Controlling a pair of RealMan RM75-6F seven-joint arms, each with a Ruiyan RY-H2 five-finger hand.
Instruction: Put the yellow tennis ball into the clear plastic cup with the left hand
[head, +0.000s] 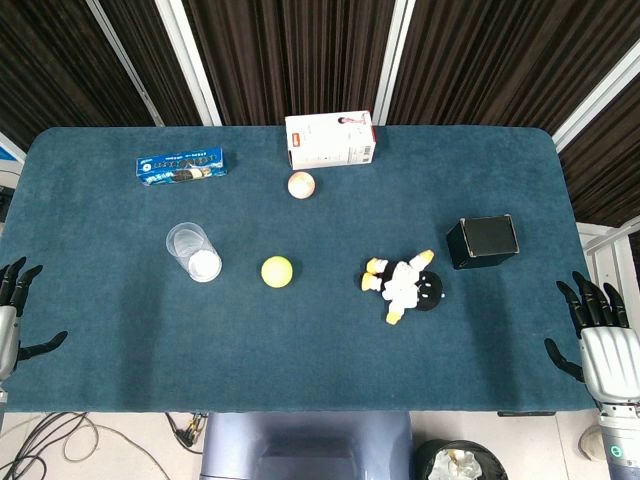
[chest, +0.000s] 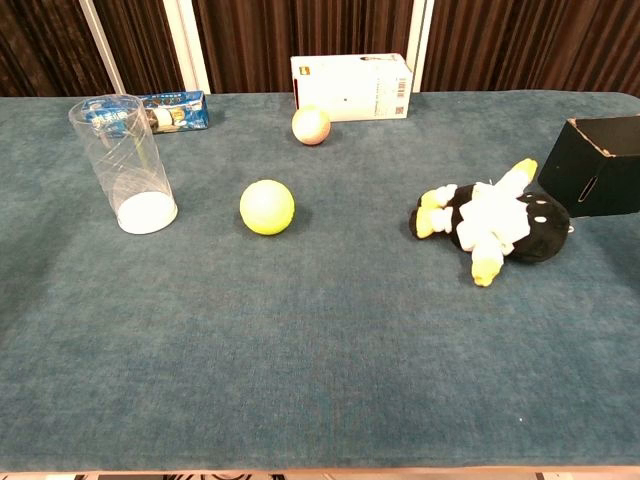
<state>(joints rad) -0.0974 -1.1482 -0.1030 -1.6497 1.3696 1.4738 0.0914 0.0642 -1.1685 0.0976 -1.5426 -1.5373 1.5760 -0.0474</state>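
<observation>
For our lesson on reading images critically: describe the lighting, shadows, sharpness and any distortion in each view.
Head view: even, soft light, a faint shadow under the yellow tennis ball, everything sharp. Chest view: equally sharp, with a small soft shadow beside the ball; the clear plastic cup leans outward though it stands upright, a wide-angle effect, and shows only faint glints.

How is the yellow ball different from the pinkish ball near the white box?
The yellow tennis ball is plain yellow-green; the pinkish ball is pale pink and cream. The yellow tennis ball lies mid-table beside the clear plastic cup; the pinkish ball sits farther back, just in front of the white box. Both are round and rest untouched.
</observation>
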